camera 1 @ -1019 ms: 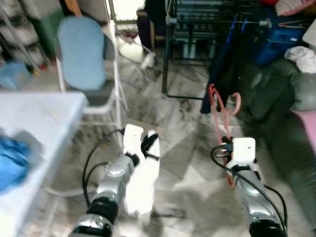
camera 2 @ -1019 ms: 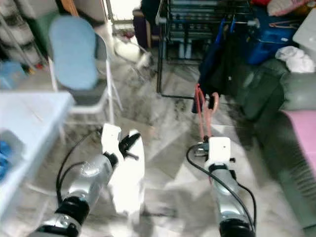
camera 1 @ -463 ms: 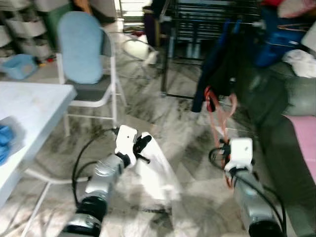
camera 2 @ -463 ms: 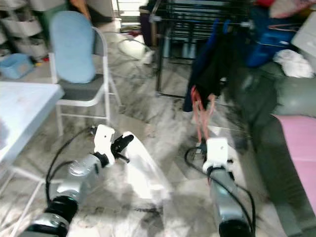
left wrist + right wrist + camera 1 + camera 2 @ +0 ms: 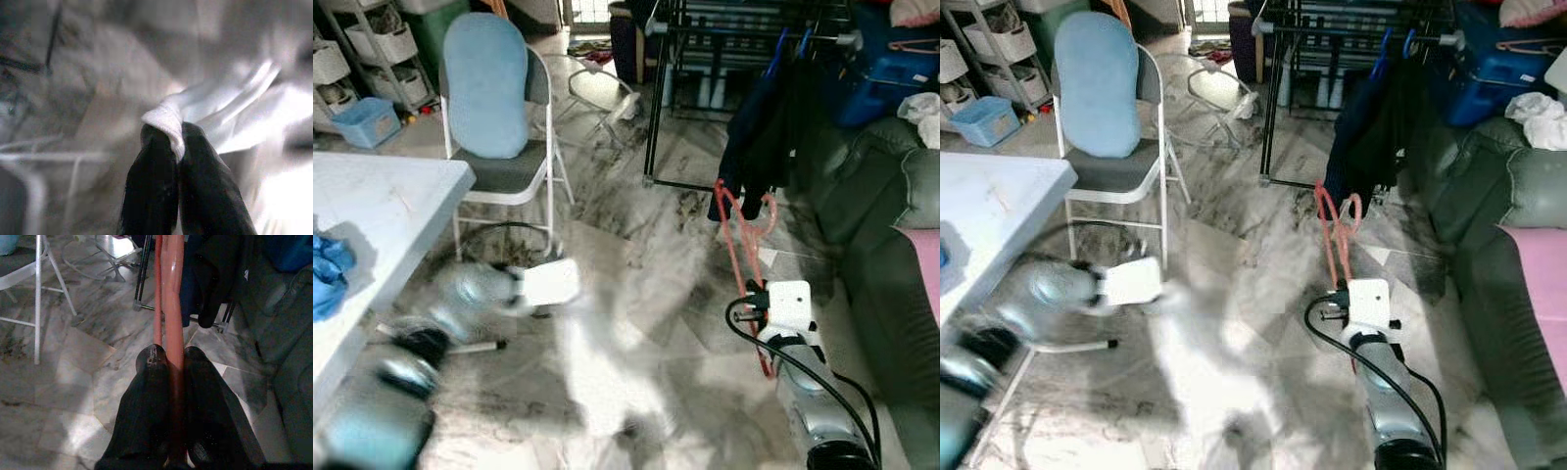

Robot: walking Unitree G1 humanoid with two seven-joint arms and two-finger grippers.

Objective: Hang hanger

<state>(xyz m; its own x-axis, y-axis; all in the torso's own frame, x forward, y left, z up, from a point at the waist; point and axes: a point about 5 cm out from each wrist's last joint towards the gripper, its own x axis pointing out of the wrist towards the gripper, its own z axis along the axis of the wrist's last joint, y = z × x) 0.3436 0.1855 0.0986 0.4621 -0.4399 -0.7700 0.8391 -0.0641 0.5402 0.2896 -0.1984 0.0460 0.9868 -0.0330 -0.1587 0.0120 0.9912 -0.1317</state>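
Note:
A salmon-red hanger (image 5: 741, 235) stands upright above the floor, its hook (image 5: 771, 204) near the dark clothes (image 5: 759, 127) on the black drying rack (image 5: 705, 59). My right gripper (image 5: 169, 355) is shut on the hanger's lower bar (image 5: 172, 293); its white wrist block (image 5: 790, 304) sits low at the right. My left gripper (image 5: 171, 134) is shut on a fold of white cloth (image 5: 234, 112). That arm (image 5: 499, 289) is a blur at the left, near the chair's legs, and the white cloth (image 5: 597, 372) trails below it as a smear.
A white folding chair with a blue cushion (image 5: 494, 88) stands at the back left. A white table (image 5: 372, 206) with a blue cloth (image 5: 325, 269) fills the left edge. A dark green sofa (image 5: 891, 215) runs along the right. Marble floor lies between.
My left arm has swung left and down toward the chair with the white cloth, blurring. The right gripper keeps its hold on the hanger. The camera view has shifted a little.

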